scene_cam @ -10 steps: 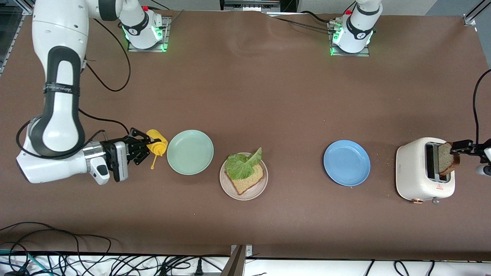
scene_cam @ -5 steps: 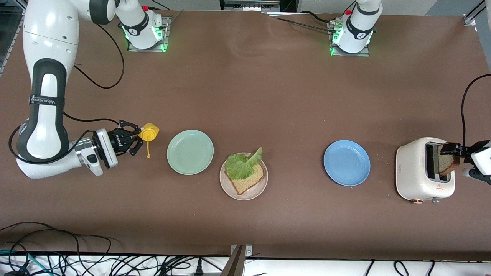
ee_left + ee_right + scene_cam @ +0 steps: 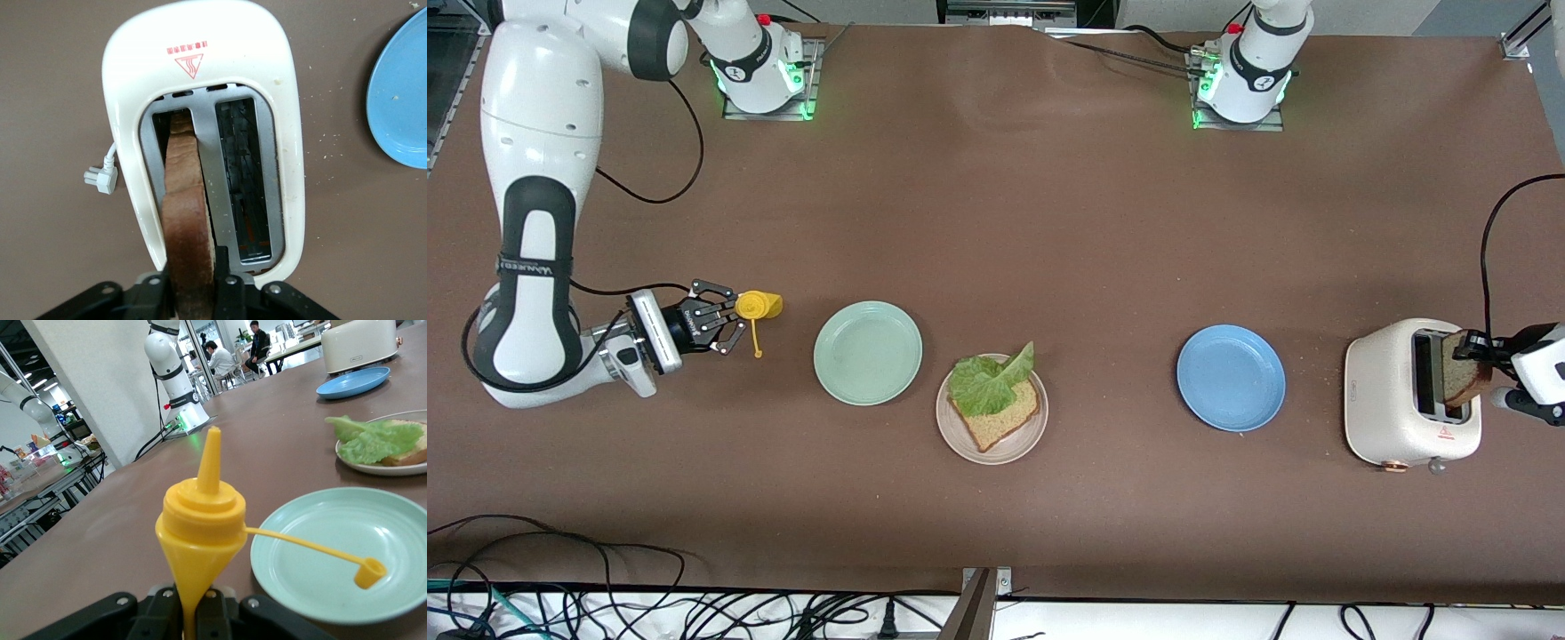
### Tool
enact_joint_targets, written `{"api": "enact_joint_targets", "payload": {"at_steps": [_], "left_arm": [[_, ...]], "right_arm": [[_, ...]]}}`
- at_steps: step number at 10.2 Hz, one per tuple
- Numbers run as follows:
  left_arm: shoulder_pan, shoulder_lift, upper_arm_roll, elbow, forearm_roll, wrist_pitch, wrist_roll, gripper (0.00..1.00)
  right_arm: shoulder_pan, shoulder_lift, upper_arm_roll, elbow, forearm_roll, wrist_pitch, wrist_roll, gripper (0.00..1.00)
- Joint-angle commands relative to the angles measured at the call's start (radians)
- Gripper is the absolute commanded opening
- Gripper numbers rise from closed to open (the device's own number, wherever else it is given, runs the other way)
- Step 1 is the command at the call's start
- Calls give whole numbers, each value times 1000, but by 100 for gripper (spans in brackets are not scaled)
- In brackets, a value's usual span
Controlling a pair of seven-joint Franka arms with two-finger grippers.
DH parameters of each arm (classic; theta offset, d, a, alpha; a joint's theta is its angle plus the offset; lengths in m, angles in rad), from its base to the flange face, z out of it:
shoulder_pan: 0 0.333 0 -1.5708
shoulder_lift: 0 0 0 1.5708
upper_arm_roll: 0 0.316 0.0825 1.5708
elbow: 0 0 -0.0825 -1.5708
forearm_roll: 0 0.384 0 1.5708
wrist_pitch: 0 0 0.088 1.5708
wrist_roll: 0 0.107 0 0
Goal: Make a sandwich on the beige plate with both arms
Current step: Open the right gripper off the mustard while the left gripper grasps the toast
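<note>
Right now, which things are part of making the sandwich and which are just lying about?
Job:
beige plate
bread slice with lettuce
toaster
second bread slice, gripped by left gripper
yellow bottle, gripped by right gripper

Lying about:
green plate
blue plate

Red hot-surface warning triangle on toaster; small red lettering above it unreadable.

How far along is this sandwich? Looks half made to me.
About halfway. Done: one bread slice with a lettuce leaf on it lies on the beige plate. In hand: the left gripper grips the second slice, which stands in the toaster; the right gripper holds a yellow squeeze bottle upright beside the mint-green plate. Left: pulling that slice out of the toaster.
</note>
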Motion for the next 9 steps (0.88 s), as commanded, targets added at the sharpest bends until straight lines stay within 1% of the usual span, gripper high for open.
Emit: {"api": "enact_joint_targets", "payload": {"at_steps": [1,2,3,5,6,8,9], "left_arm": [[2,-46,-4,9,21,-13,7,0],[5,-69,-6,10,21,-13,7,0],[5,-102,-6,10,21,-15,7,0],[5,-177,-9,10,21,-27,7,0],[5,-207,-13,10,16,-44,6,0],[-7,-249,-19,10,-78,-90,-11,0],[-10,-258,-25,10,-105,-105,-49,0]], "right_arm": [[-19,25,10,7,23,-14,-72,0],[-19,43,12,10,29,-2,-121,0],[-19,48,12,10,66,18,-176,0],[-19,48,12,18,69,38,-202,0],[-19,48,13,18,72,69,-274,0],[-17,56,13,18,94,90,-308,0],[-19,68,15,18,110,90,-310,0]]}}
